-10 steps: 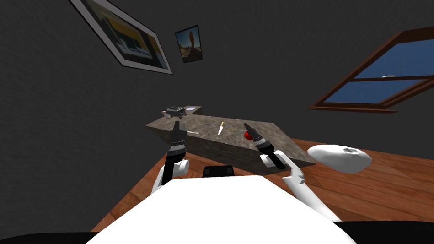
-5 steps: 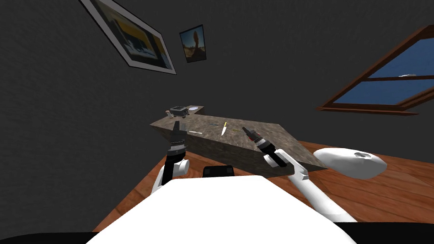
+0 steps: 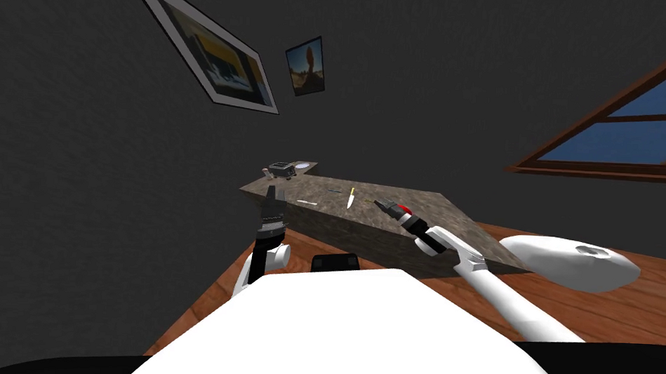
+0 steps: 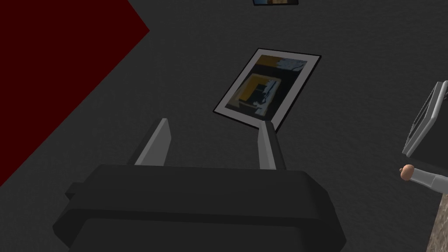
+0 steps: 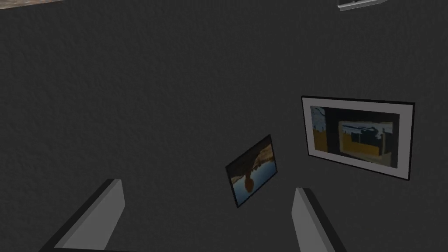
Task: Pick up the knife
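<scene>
Edging nearer the knife (image 3: pixel 351 197) than before, right end effector (image 3: pixel 378 203) spread wide.

You have two grippers: left gripper (image 3: pixel 271 190), right gripper (image 3: pixel 381 203). On the one counter (image 3: pixel 365 221) you count one knife (image 3: pixel 351 197), one white stick (image 3: pixel 306 203), one red thing (image 3: pixel 406 210), one dark box (image 3: pixel 282 169) and one plate (image 3: pixel 303 166). The wall has two pictures, big picture (image 3: pixel 214 57) and small picture (image 3: pixel 307 66), and one window (image 3: pixel 607 141).
</scene>
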Available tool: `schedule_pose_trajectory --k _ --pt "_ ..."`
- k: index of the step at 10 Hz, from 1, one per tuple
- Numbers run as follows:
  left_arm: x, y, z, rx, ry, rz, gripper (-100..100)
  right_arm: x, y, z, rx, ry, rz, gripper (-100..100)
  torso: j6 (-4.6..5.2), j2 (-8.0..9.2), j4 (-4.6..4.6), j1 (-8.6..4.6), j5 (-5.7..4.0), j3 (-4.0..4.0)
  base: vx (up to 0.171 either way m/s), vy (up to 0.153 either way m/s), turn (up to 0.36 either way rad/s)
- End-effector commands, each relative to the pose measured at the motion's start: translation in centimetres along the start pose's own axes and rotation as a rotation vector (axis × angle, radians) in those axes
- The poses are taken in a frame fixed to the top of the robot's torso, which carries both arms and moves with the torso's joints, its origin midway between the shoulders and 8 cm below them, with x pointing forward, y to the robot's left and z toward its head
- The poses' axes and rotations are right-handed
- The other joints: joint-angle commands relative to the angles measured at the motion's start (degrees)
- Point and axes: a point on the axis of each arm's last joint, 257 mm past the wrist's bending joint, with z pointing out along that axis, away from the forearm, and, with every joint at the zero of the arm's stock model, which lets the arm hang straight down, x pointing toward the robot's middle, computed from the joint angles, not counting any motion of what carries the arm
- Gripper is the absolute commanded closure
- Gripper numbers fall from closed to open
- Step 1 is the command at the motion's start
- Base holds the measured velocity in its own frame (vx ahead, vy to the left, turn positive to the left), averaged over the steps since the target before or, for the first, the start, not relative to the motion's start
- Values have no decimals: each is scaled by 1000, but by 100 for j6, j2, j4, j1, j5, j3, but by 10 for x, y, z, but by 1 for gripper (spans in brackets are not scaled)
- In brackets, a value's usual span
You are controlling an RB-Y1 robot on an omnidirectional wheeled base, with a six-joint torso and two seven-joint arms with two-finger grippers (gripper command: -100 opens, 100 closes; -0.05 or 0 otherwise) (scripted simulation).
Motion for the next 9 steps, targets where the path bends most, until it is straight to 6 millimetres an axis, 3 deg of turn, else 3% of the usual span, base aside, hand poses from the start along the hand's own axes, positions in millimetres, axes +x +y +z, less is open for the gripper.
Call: schedule_pose_trajectory --k 1,6,9 --pt "0 0 0 0 0 0 0 12 -21 -8 23 67 -93 -100 0 0 0 0 0 0 17 76 98" --pt "0 0 0 0 0 0 0 34 -77 -35 97 207 -245 -100 -1 -1 0 -6 -2 0 19 63 75" --pt "0 0 0 0 0 0 0 45 -118 -61 135 331 -398 -100 2 0 0 -8 -3 0 26 71 118"
